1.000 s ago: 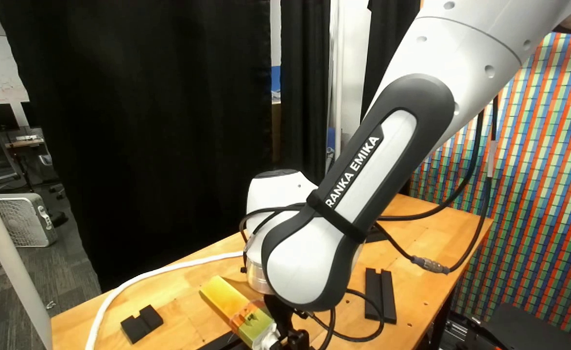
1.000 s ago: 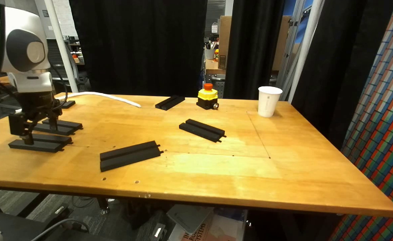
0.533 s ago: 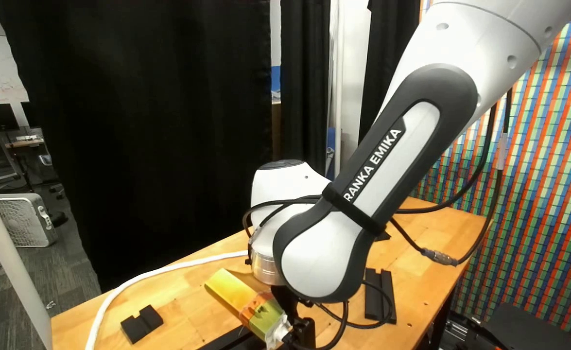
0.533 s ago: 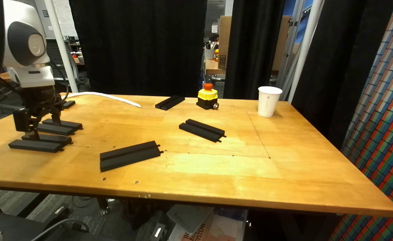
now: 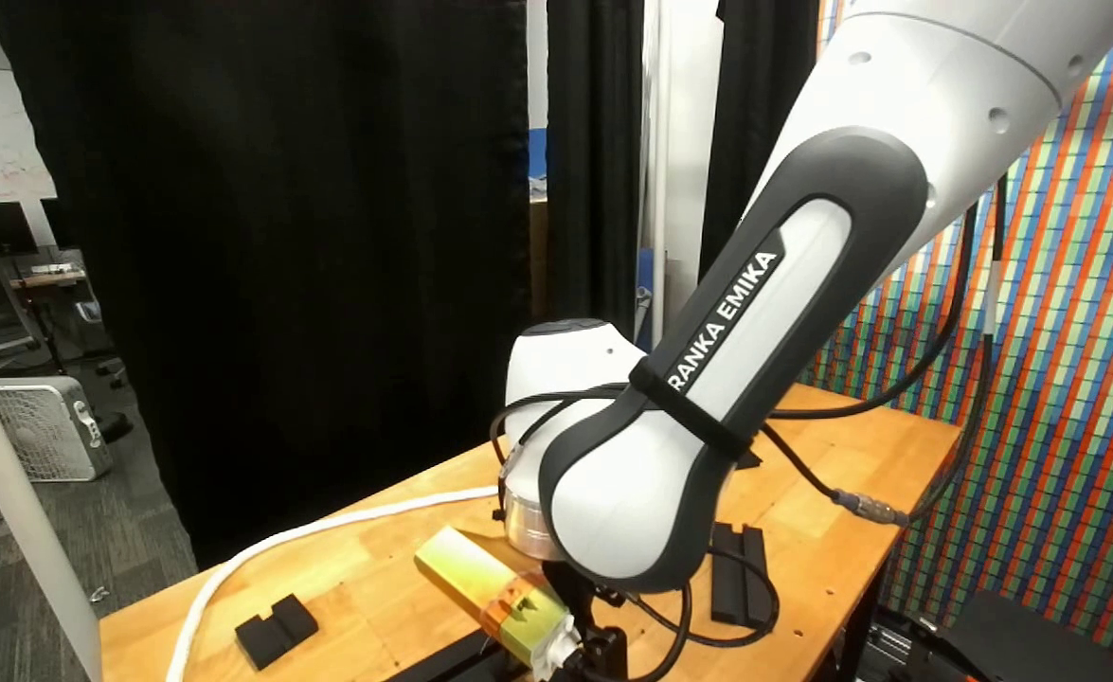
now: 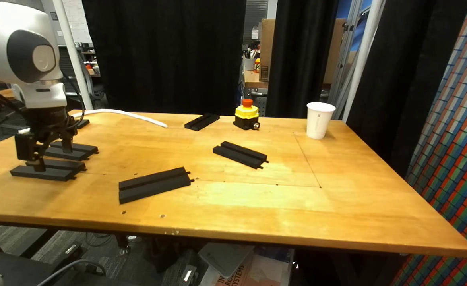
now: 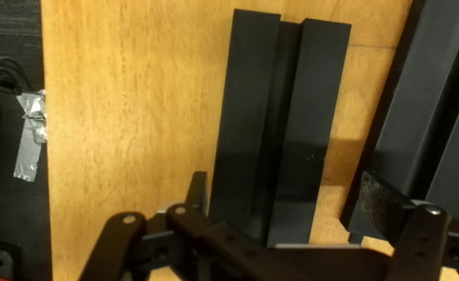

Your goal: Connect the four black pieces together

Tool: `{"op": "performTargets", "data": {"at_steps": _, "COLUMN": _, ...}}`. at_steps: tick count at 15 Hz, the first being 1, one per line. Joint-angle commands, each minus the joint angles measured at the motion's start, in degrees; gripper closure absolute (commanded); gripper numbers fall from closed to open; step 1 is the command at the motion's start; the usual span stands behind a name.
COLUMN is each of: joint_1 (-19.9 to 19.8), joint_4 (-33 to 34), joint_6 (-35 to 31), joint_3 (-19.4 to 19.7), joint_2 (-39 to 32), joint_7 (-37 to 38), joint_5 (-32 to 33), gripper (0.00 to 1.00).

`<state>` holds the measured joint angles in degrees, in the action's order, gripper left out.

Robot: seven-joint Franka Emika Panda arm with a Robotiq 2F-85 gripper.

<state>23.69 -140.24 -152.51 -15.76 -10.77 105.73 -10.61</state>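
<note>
Four flat black bars with a lengthwise groove lie apart on the table. In an exterior view, the near-left bar (image 6: 42, 172) and the bar behind it (image 6: 78, 147) lie side by side at the left. A third bar (image 6: 154, 184) lies near the front edge and a fourth bar (image 6: 240, 154) near the middle. My gripper (image 6: 53, 157) is open and low over the left pair. In the wrist view, the open gripper (image 7: 286, 187) straddles the near-left bar (image 7: 249, 101). Its right finger is over the neighbouring bar (image 7: 420, 97). The gripper's tips are hidden in an exterior view.
Two stubby black blocks lie farther back, one mid-table (image 6: 202, 121) and one at the left (image 5: 277, 630). A white tube (image 6: 126, 114) runs along the back. An emergency-stop button (image 6: 247, 113) and a paper cup (image 6: 320, 121) stand behind. A yellow box (image 5: 494, 601) is at the wrist.
My open gripper has shifted slightly to the right over the left pair, rising a little and then lowering again. The black bars have not moved.
</note>
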Motion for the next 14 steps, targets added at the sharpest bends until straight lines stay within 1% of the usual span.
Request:
{"op": "performTargets", "data": {"at_steps": 1, "joint_1": -0.99, "joint_4": -2.78, "joint_6": -2.61, "joint_3": -1.25, "joint_2": 2.12, "joint_7": -2.37, "joint_5": -2.05, "gripper": 0.00}}
{"op": "performTargets", "data": {"at_steps": 8, "joint_1": -1.55, "joint_4": -4.37, "joint_6": -4.11, "joint_3": -1.45, "joint_2": 2.21, "joint_7": -5.33, "joint_5": -3.16, "gripper": 0.00}}
{"op": "performTargets", "data": {"at_steps": 12, "joint_1": -0.59, "joint_4": -3.95, "joint_6": -5.81, "joint_3": -1.76, "joint_2": 0.97, "joint_7": -4.49, "joint_5": -2.71, "gripper": 0.00}}
{"op": "performTargets", "data": {"at_steps": 14, "joint_1": -0.71, "joint_4": -4.34, "joint_6": -7.47, "joint_3": -2.20, "joint_2": 0.64, "joint_7": -5.07, "joint_5": -2.94, "gripper": 0.00}}
